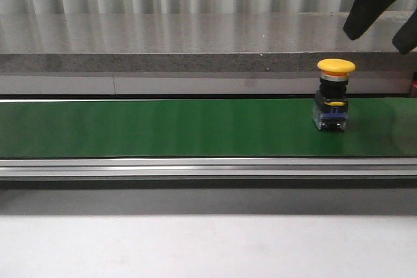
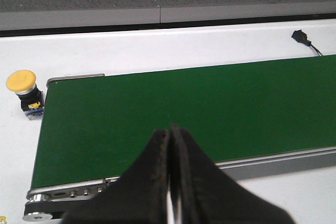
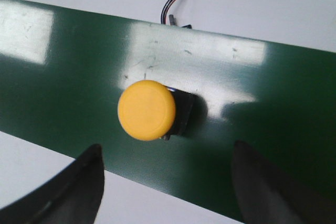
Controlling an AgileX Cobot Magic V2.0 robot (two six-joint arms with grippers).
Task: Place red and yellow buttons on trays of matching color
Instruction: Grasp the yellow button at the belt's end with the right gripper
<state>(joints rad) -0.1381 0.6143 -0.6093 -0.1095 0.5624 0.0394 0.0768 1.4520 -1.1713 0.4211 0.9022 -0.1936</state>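
Note:
A yellow button (image 1: 336,92) with a black and blue base stands upright on the green belt (image 1: 163,128), toward its right end. My right gripper (image 1: 391,21) hangs open above and behind it. The right wrist view shows the yellow button's cap (image 3: 147,109) just ahead of the right gripper (image 3: 167,148), whose fingers are wide apart and hold nothing. Another yellow button (image 2: 23,90) stands on the white table beside the belt's end. My left gripper (image 2: 170,132) is shut and empty over the green belt (image 2: 184,103). A bit of a red object is in view at the right edge, behind the belt.
The belt's metal rail (image 1: 208,167) runs along its near side, with a grey stone ledge (image 1: 163,60) behind it. A black connector with wires (image 2: 302,37) lies on the white table past the belt, and a cable plug (image 3: 170,17) shows at the belt's far edge.

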